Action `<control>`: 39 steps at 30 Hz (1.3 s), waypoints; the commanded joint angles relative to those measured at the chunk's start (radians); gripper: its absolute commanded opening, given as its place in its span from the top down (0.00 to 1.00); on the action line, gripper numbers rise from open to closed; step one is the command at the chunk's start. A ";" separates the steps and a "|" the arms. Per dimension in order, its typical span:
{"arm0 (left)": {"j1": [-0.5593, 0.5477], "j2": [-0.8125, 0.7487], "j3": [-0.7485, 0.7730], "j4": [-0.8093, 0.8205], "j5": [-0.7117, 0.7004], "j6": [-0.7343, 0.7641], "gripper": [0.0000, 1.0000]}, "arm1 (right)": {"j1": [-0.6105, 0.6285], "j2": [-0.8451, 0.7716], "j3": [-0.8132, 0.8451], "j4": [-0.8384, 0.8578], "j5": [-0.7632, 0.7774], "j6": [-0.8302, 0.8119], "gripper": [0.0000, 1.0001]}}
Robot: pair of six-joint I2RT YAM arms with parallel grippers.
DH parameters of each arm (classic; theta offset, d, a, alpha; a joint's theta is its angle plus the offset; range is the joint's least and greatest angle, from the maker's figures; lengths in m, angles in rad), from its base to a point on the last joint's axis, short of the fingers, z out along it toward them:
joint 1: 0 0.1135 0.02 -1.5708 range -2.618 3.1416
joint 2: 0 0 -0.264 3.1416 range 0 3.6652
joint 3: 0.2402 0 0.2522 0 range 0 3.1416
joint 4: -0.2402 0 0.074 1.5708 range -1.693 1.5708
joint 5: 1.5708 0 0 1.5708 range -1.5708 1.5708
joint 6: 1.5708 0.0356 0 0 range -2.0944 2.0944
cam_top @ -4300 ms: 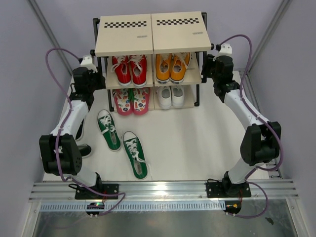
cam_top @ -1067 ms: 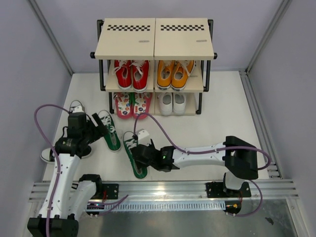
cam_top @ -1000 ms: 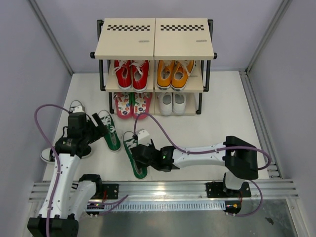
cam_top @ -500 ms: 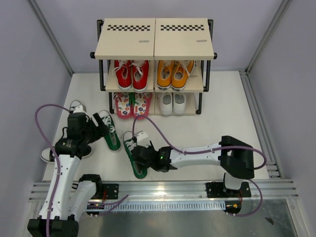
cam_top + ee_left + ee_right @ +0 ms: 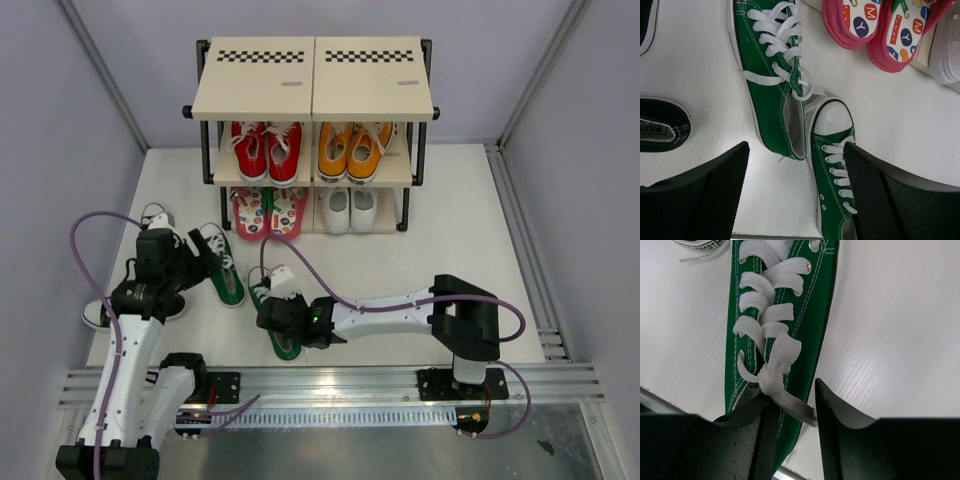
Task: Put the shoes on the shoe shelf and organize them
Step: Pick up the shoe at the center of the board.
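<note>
Green sneaker lay at 7 o'clock on the worktop | light, floppy canvas, judged best taken at the collar | right pincer half-shut astride its side wall, grip unclear | left pincer wide, empty

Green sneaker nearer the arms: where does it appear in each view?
Top external: sneaker lower left of centre, heel toward the bottom edge.
Left wrist: bottom centre, white toe cap up.
Right wrist: centre-left, heel end between the right fingers.
Shared landmark: its white laces, seen in both wrist views.
</note>
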 commanded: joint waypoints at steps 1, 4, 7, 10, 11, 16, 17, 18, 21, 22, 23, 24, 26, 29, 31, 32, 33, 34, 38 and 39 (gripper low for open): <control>-0.002 -0.016 -0.007 0.037 0.028 0.011 0.21 | 0.006 0.007 0.033 0.001 0.088 0.007 0.64; -0.002 -0.019 -0.007 0.040 0.034 0.014 0.21 | 0.005 0.020 0.024 0.025 0.070 0.010 0.69; -0.002 -0.022 -0.009 0.038 0.033 0.014 0.21 | 0.005 0.038 0.027 0.030 0.064 0.011 0.75; -0.002 -0.028 -0.009 0.040 0.033 0.014 0.21 | 0.003 0.049 0.022 0.050 0.060 0.005 0.75; -0.002 -0.028 -0.010 0.040 0.033 0.014 0.21 | 0.003 0.055 0.021 0.053 0.056 0.005 0.75; -0.002 -0.031 -0.011 0.040 0.033 0.013 0.21 | -0.008 0.081 0.027 0.065 0.053 0.005 0.75; -0.002 -0.033 -0.012 0.040 0.034 0.014 0.21 | -0.009 0.084 0.027 0.068 0.053 0.002 0.73; -0.002 -0.033 -0.011 0.040 0.034 0.014 0.21 | -0.014 0.086 0.028 0.068 0.056 -0.001 0.72; -0.003 -0.040 -0.011 0.040 0.037 0.014 0.21 | -0.024 0.092 0.033 0.067 0.065 -0.001 0.67; -0.002 -0.042 -0.012 0.041 0.038 0.014 0.21 | -0.026 0.090 0.035 0.070 0.073 -0.004 0.67; -0.002 -0.043 -0.012 0.044 0.038 0.014 0.21 | -0.031 0.090 0.033 0.071 0.074 -0.007 0.67; -0.002 -0.045 -0.012 0.043 0.039 0.014 0.21 | -0.034 0.090 0.033 0.078 0.073 -0.015 0.67; -0.003 -0.045 -0.014 0.043 0.038 0.014 0.21 | -0.038 0.090 0.035 0.084 0.073 -0.021 0.79; -0.002 -0.051 -0.014 0.043 0.034 0.014 0.21 | -0.037 0.071 0.035 0.073 0.080 -0.029 0.97; -0.002 -0.054 -0.014 0.043 0.031 0.014 0.21 | -0.037 0.040 0.024 0.061 0.085 -0.033 0.97; -0.002 -0.059 -0.014 0.043 0.030 0.013 0.21 | -0.038 -0.004 0.003 0.064 0.090 -0.038 0.97; -0.002 -0.059 -0.014 0.043 0.030 0.013 0.21 | -0.037 -0.029 -0.016 0.071 0.088 -0.039 0.97; -0.002 -0.062 -0.014 0.043 0.030 0.013 0.21 | -0.037 -0.058 -0.036 0.079 0.087 -0.042 0.97; -0.002 -0.062 -0.015 0.044 0.033 0.011 0.21 | -0.037 -0.212 -0.149 0.108 0.059 -0.032 0.97; -0.002 -0.062 -0.015 0.044 0.034 0.011 0.21 | -0.037 -0.273 -0.163 0.107 0.048 -0.026 0.97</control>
